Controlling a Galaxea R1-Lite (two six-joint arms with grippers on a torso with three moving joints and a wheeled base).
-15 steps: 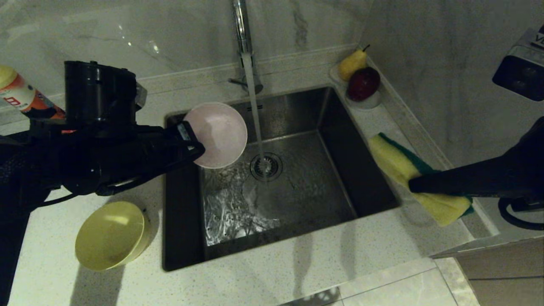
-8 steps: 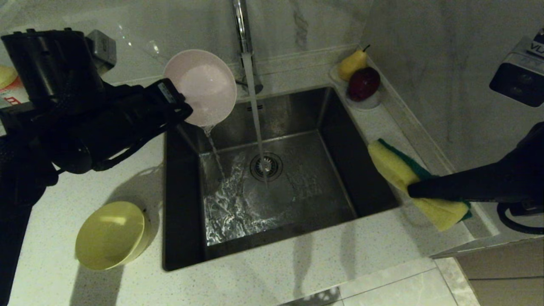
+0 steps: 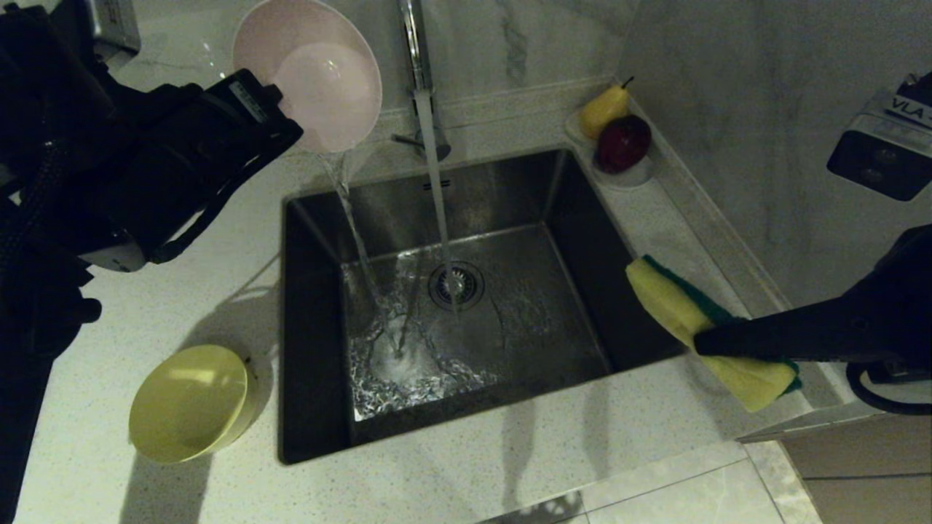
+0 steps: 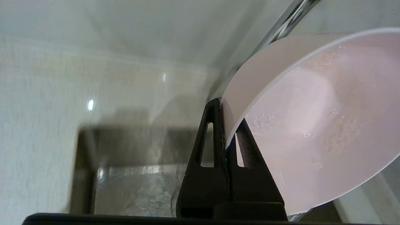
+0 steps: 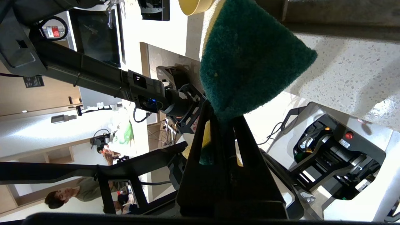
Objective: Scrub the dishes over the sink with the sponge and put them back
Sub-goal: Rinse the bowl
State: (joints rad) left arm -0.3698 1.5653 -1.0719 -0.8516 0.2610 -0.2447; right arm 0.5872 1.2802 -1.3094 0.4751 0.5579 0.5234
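A pale pink bowl (image 3: pixel 309 73) (image 4: pixel 315 131) is held high above the sink's back left corner, tipped on edge. Water runs from its lower rim into the steel sink (image 3: pixel 473 306). My left gripper (image 3: pixel 280 120) (image 4: pixel 225 125) is shut on the bowl's rim, one finger inside and one outside. Over the sink's right edge, my right gripper (image 3: pixel 703 335) (image 5: pixel 222 117) is shut on the sponge (image 3: pixel 695 320) (image 5: pixel 247 59), yellow foam with a dark green scouring face. A yellow bowl (image 3: pixel 191 402) sits on the counter left of the sink.
The chrome faucet (image 3: pixel 415 51) pours a stream onto the drain strainer (image 3: pixel 456 285). A small white dish (image 3: pixel 641 175) with a pear (image 3: pixel 603 109) and a dark red fruit (image 3: pixel 623 142) sits at the back right corner. The counter's front edge runs below the sink.
My left arm lifted the pink bowl up and back to the left, and tipped it so water spills out. The right arm with the sponge barely moved.
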